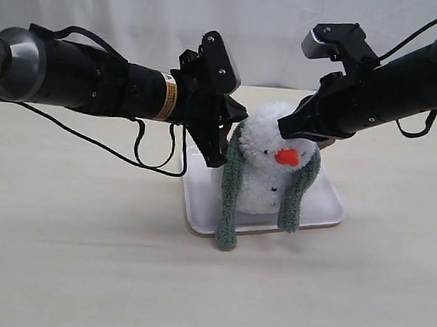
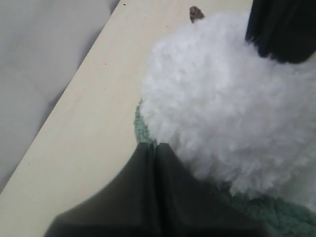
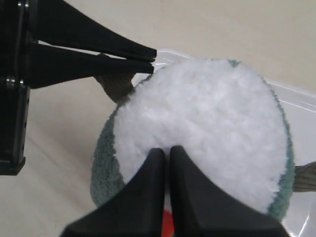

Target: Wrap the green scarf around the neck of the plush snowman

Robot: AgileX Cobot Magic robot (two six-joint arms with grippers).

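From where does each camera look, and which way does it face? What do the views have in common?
Exterior view: off the arms, facing the plush snowman from the front across the table; both arms, left gripper and right gripper show.
Left wrist view: on the left arm, looking past its shut gripper at the snowman's side and green scarf.
Right wrist view: on the right arm, looking down on the head; both grippers show.
Shared: all see snowman and scarf.

one snowman [image 1: 260, 188], one scarf [image 1: 229, 204], one tray [image 1: 199, 207]
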